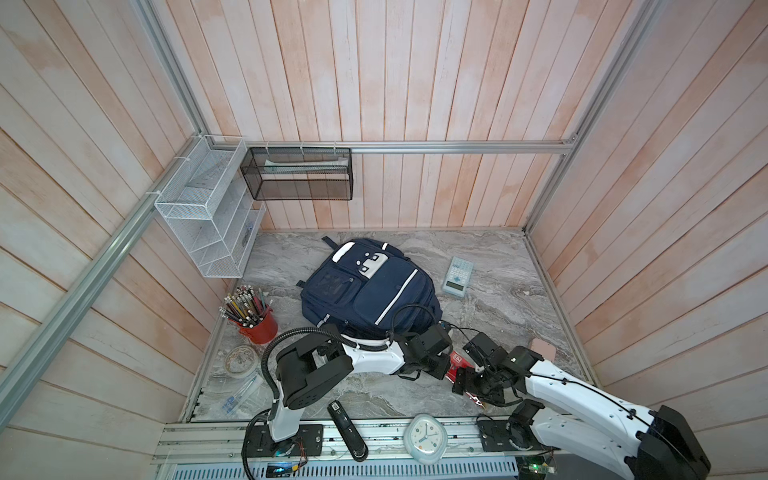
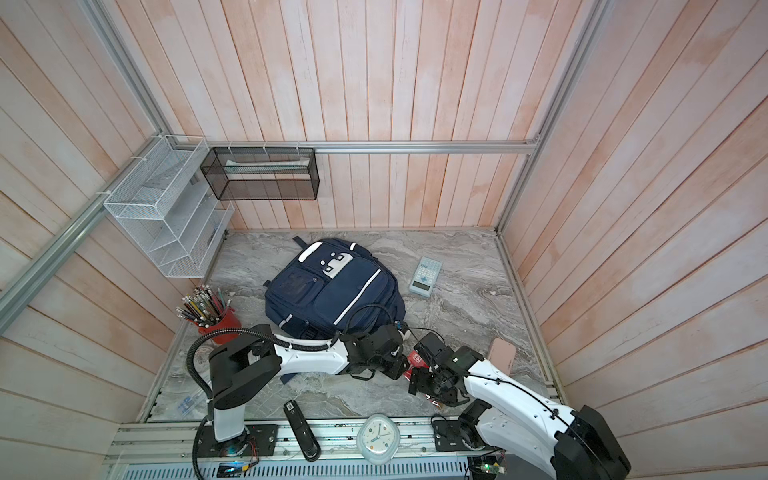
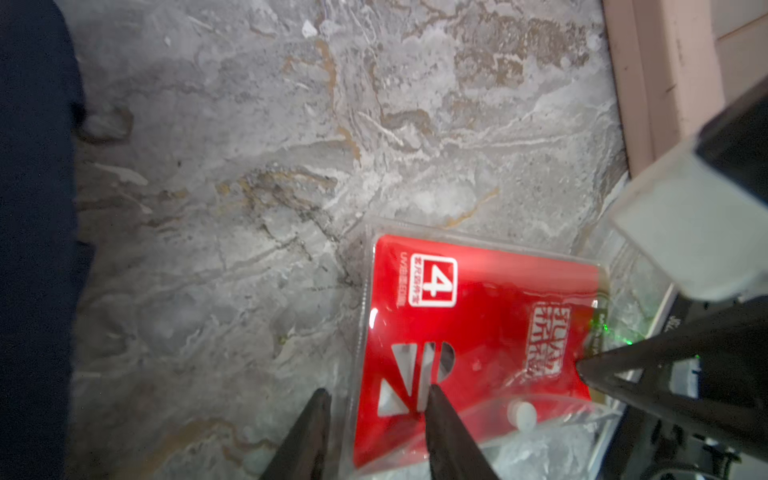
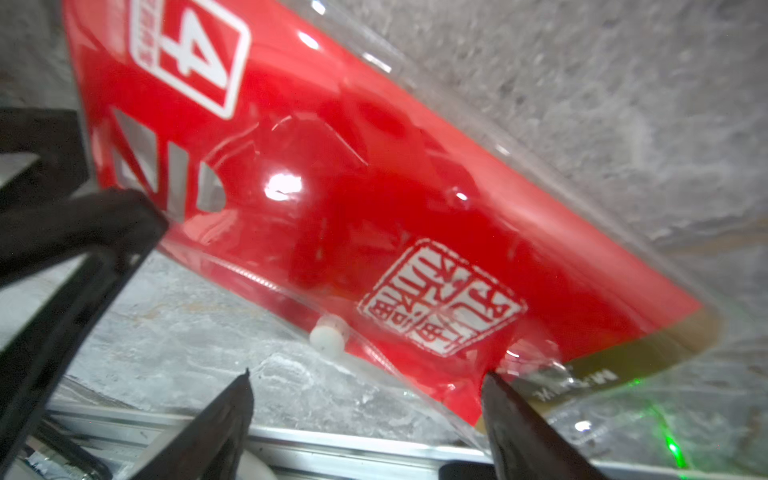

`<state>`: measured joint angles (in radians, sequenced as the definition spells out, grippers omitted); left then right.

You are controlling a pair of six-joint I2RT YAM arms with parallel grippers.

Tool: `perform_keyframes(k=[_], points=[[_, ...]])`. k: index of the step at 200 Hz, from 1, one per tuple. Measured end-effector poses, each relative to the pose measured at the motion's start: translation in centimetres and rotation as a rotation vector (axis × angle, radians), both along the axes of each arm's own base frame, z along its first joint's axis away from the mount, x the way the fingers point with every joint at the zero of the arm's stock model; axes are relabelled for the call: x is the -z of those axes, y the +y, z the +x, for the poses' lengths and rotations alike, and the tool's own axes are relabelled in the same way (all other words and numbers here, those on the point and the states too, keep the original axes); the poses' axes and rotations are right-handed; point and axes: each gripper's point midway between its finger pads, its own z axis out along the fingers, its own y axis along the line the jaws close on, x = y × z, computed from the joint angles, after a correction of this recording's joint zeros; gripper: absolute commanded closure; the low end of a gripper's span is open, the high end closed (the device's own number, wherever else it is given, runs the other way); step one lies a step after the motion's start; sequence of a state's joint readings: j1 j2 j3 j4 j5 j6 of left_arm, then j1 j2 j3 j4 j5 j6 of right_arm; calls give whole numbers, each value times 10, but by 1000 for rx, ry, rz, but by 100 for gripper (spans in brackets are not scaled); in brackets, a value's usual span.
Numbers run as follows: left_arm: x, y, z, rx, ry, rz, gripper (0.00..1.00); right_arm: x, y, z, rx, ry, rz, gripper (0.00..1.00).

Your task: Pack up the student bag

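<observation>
The student bag (image 1: 370, 291) lies flat on the middle of the worktop (image 1: 498, 299), pockets upward, its near end hidden behind the left arm. Both arms meet just in front of it over a red packet (image 4: 332, 187) in a clear sleeve. The left fingers (image 3: 446, 432) are narrowed, one lying over the packet and one just off its edge; whether they actually pinch it I cannot tell. The right fingers (image 4: 515, 432) stand wide apart, one tip touching the packet's corner and clamping nothing. Probably the thin, slippery sleeve needs one arm to tilt it so the other can take an edge.
</observation>
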<state>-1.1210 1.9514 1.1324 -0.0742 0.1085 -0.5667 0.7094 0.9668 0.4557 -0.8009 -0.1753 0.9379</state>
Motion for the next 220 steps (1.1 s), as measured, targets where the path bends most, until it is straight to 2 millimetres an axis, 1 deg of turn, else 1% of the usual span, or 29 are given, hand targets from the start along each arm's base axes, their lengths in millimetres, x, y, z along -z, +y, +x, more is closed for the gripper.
perform_keyframes(k=[15, 50, 66, 76, 90, 112, 138, 152, 165, 175, 187, 201, 220], points=[[-2, 0, 9, -17, 14, -27, 59, -1, 11, 7, -1, -28, 55, 26], [-6, 11, 34, -66, 19, -49, 53, -8, 40, 29, 23, -117, 202, 28], [-15, 6, 38, -60, 14, -62, 50, -16, 50, 39, 32, -167, 255, 28], [-25, -1, 42, -48, -1, -82, 44, -22, 53, 46, 42, -202, 281, 28], [-39, -5, 51, -49, -23, -107, 36, -27, 52, 50, 61, -238, 303, 27], [-66, -8, 58, -51, -54, -154, 30, -34, 47, 58, 90, -278, 320, 20], [-94, -5, 52, -44, -76, -204, 31, -38, 36, 67, 116, -321, 302, 13], [-101, 3, 43, -43, -76, -218, 33, -37, 29, 72, 127, -335, 287, 12], [-99, 11, 31, -41, -63, -215, 37, -34, 18, 79, 144, -345, 262, 9], [-91, 16, 20, -34, -46, -202, 40, -32, 9, 84, 157, -352, 239, 8], [-77, 21, 6, -27, -16, -181, 43, -30, 1, 89, 168, -357, 224, 8], [-54, 25, -9, -20, 28, -142, 45, -29, -6, 94, 178, -362, 218, 8], [-27, 27, -22, -18, 80, -98, 46, -28, -13, 99, 184, -376, 205, 8]])
